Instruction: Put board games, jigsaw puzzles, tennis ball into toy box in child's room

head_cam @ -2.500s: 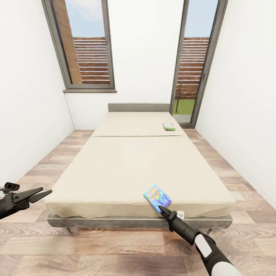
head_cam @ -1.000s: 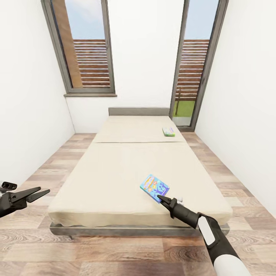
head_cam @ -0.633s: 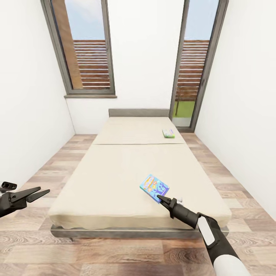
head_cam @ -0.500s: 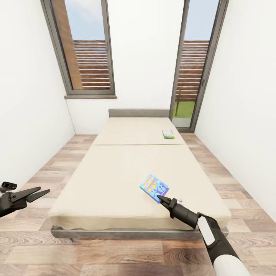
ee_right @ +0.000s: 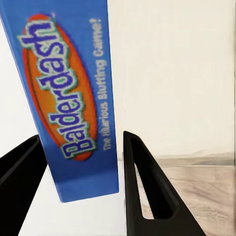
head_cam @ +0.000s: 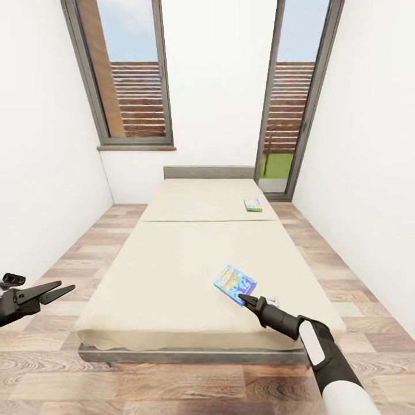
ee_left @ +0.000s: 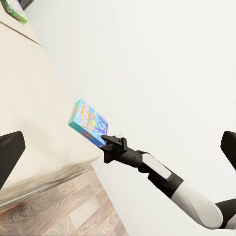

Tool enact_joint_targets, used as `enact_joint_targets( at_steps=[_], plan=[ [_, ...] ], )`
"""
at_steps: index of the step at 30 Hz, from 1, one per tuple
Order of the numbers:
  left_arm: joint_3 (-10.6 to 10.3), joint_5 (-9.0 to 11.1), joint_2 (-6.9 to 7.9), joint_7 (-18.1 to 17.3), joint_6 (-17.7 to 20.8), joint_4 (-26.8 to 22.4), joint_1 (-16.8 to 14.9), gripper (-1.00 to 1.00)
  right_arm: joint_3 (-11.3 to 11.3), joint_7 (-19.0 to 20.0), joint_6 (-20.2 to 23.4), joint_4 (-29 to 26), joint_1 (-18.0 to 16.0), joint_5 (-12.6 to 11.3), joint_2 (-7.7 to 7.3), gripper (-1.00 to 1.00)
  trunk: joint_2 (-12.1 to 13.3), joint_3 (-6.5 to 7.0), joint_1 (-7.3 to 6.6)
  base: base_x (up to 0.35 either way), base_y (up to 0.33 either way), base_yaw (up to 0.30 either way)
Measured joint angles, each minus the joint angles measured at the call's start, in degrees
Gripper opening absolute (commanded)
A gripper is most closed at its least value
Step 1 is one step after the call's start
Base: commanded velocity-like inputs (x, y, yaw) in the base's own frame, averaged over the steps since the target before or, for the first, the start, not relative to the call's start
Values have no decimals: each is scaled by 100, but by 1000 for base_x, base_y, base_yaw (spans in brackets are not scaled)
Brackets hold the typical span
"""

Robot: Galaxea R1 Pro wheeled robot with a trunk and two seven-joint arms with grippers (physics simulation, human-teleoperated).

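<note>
1. My right gripper [head_cam: 242, 298] holds a blue game box [head_cam: 235, 283] by its near corner, above the foot end of the bed [head_cam: 173, 271]. In my right wrist view the box [ee_right: 73, 98] stands between the two fingers, its blue face reading "Balderdash"; its upper end is cut off by the frame edge.
2. In my left wrist view the same box [ee_left: 88, 120] shows tilted, gripped at one corner by the right gripper [ee_left: 105, 142], lifted off the beige cover. I cannot tell whether its lower edge touches the cover.
3. A second game box [head_cam: 252, 204] with a green edge lies flat on the bed near the headboard [head_cam: 208, 172], on the side toward the glass door [head_cam: 285, 98]. It is too small to read. In the left wrist view just its corner [ee_left: 14, 11] shows, cut off by the frame.
4. My left gripper [head_cam: 55, 291] hangs over the wood floor [head_cam: 69, 248] beside the bed, well apart from both boxes. Its fingers [head_cam: 46, 288] spread in a narrow V, holding nothing. In its own view the fingers [ee_left: 10, 157] sit wide apart at the frame edges.
5. My left arm is cut off at the frame edge in the head view, and the near bed legs are hidden under the frame [head_cam: 190, 355].
</note>
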Motion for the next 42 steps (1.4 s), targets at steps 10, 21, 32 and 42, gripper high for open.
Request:
enact_joint_targets(
  at_steps=[10,21,32,42],
  plan=[
    [0,-5,4,0,0,0,0,100,-7,-14,-3,-191,27,-53,4,-100,401,180,-220,0,0,0],
    [1,-7,3,0,0,0,0,100,3,-17,-7,-196,29,-54,12,-100,842,377,-461,0,0,0],
    [1,-8,0,0,0,0,-4,100,3,-16,-23,-196,29,-53,14,-100,1284,575,-703,0,0,0],
    [3,-120,-1,1,0,-1,-22,100,6,-63,-42,-194,29,-52,16,-100,1685,754,-923,0,0,86]
  ],
)
